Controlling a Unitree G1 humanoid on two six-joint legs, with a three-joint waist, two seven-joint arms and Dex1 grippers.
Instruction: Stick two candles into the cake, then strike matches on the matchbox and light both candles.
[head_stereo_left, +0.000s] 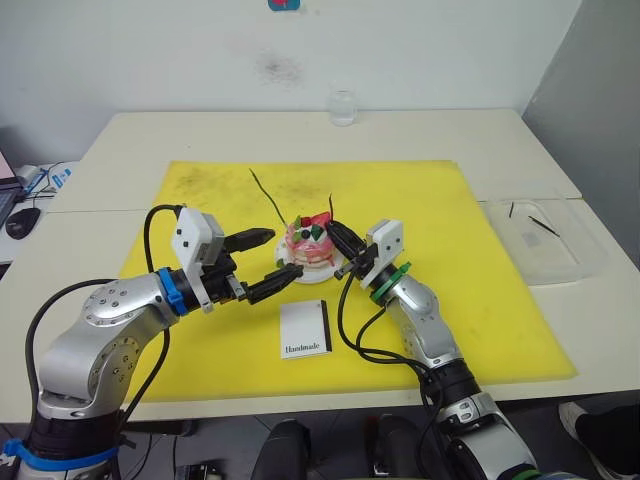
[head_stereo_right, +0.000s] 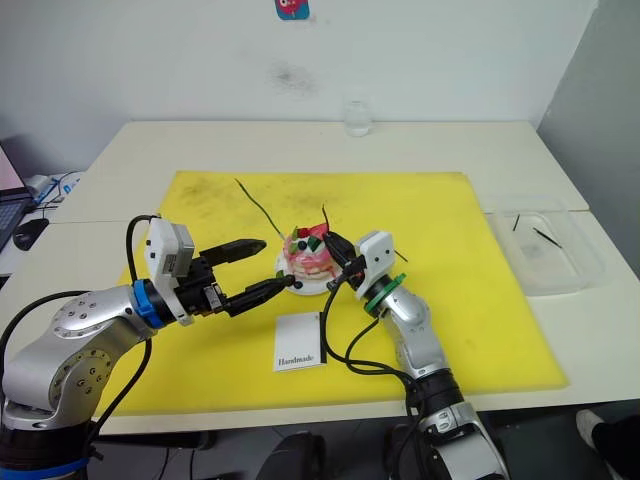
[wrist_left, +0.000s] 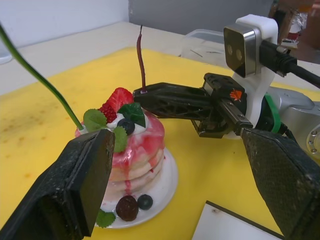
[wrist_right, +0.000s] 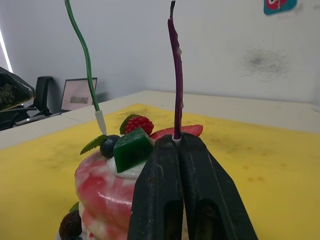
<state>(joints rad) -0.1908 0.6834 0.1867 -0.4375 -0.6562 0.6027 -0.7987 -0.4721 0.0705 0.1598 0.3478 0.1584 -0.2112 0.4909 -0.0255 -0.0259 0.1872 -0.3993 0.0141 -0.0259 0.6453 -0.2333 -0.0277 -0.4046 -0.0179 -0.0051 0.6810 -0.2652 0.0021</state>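
Left gripper (head_stereo_left: 262, 264) stands open just left of the cake (head_stereo_left: 308, 247), green candle (wrist_right: 85, 60) already planted; right gripper (wrist_left: 150, 95), clamped on the dark red candle (wrist_right: 176, 75), should press straight down, keeping it upright.

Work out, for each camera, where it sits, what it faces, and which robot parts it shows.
Head views: high, looking down at the cake, matchbox and both arms.
Left wrist view: along the open left hand towards the cake and right hand.
Right wrist view: along the right hand shut on the dark red candle.
Shared: cake, both candles including the green candle.
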